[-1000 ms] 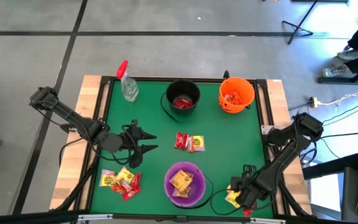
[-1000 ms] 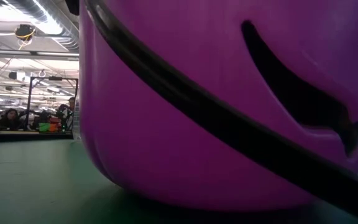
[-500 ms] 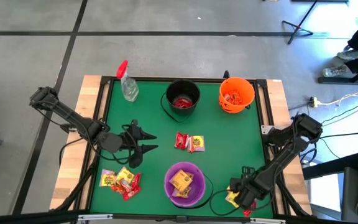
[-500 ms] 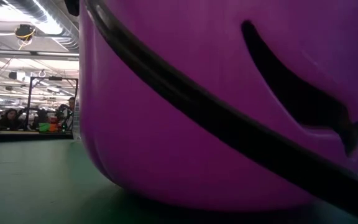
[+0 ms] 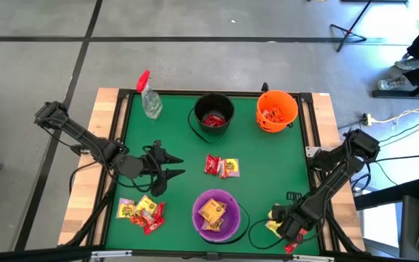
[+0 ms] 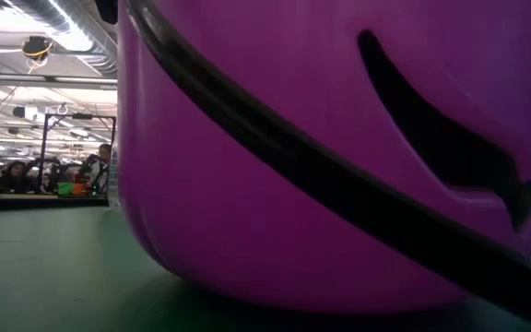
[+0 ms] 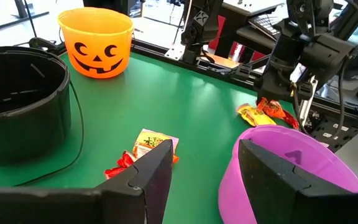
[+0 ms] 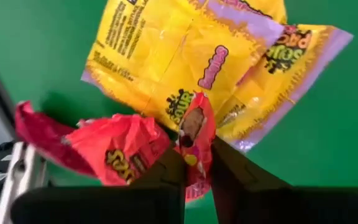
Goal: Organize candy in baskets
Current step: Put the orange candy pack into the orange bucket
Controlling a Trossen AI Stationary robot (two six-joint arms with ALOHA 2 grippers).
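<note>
At the near right corner of the green table (image 5: 268, 167), a red candy packet (image 8: 191, 140) is pinched between the narrowed fingers of the right gripper (image 8: 196, 163), lying beside two yellow packets (image 8: 185, 56). Likely it is gripped by its edge so it comes away alone. The purple bucket (image 5: 216, 215) sits just left, holding yellow candy; the black bucket (image 5: 214, 114) and orange bucket (image 5: 276, 110) stand far. The left gripper (image 5: 167, 164) hovers mid-left, fingers wide, holding nothing, near the loose packets (image 5: 142, 211) at near left.

Two buckets (image 5: 214, 113) sitting along the worktop's (image 5: 282, 167) far edge, spray bottle (image 5: 150, 96) left of them; third bucket (image 5: 216, 215) sitting near edge, candy packets (image 5: 222, 167) lying between.
</note>
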